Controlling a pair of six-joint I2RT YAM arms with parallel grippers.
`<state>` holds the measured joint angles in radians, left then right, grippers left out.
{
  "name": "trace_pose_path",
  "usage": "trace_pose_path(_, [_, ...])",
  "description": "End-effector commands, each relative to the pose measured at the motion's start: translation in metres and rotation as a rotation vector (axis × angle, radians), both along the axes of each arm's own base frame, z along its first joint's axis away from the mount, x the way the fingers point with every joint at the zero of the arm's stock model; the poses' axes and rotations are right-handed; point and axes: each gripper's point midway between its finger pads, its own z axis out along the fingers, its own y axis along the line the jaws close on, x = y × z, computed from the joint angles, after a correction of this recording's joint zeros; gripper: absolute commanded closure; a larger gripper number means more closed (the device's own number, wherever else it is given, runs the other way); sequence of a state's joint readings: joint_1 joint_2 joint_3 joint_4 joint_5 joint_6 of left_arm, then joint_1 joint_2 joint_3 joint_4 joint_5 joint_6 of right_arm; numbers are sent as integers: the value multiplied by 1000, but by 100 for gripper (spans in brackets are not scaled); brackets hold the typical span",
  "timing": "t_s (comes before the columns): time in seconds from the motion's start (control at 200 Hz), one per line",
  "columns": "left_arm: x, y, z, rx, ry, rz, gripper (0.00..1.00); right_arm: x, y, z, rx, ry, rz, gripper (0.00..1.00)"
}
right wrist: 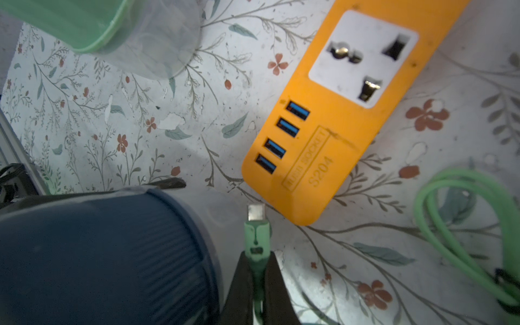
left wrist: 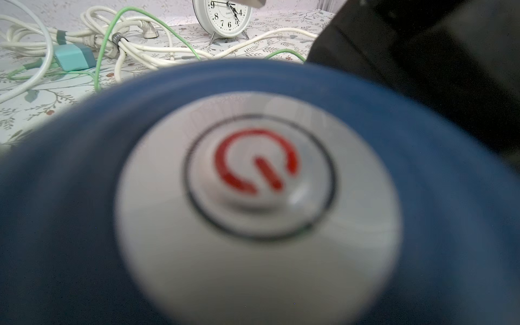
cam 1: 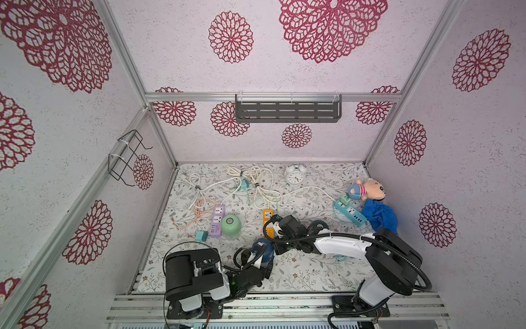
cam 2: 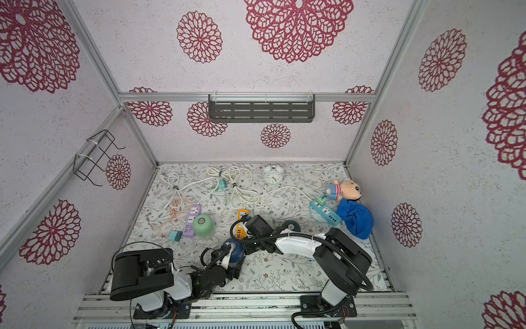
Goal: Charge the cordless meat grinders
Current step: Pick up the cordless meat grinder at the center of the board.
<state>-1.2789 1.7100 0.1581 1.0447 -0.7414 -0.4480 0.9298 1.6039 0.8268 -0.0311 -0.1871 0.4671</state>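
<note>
The navy blue grinder [cam 1: 263, 247] [cam 2: 234, 250] stands at the front middle, and its dome [left wrist: 84, 197] with a silver power button [left wrist: 257, 166] fills the left wrist view. My left gripper [cam 1: 260, 256] straddles it with jaws wide; contact is not visible. My right gripper [right wrist: 254, 257] is shut on a green USB plug [right wrist: 256, 233], whose metal tip sits just off the end of the orange power strip [right wrist: 323, 146] [cam 1: 267, 216]. The mint green grinder [cam 1: 231, 225] [right wrist: 70, 25] stands by the purple strip [cam 1: 217, 220]. The dark green grinder [cam 1: 318, 225] is behind my right arm.
A white alarm clock [cam 1: 295, 175] and tangled white cords [cam 1: 256, 185] lie at the back. At the right are a blue power strip [cam 1: 350, 213], a plush toy [cam 1: 368, 190] and a blue cloth [cam 1: 380, 215]. A loop of green cable [right wrist: 464, 225] lies beside the orange strip.
</note>
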Motion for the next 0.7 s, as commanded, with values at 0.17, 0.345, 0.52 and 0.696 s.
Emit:
trace_pose_path(0.17, [11, -2, 23, 6, -81, 22, 19, 5, -14, 42, -20, -98, 3, 100])
trace_pose_path(0.345, [20, -6, 44, 42, -102, 21, 19, 13, -49, 76, -105, -227, -8, 100])
trace_pose_path(0.52, [41, 3, 71, 26, -92, 20, 19, 12, -65, 112, -126, -330, 34, 100])
trace_pose_path(0.696, [61, 6, 100, 59, -101, -1, 19, 10, -68, 146, -124, -388, 75, 100])
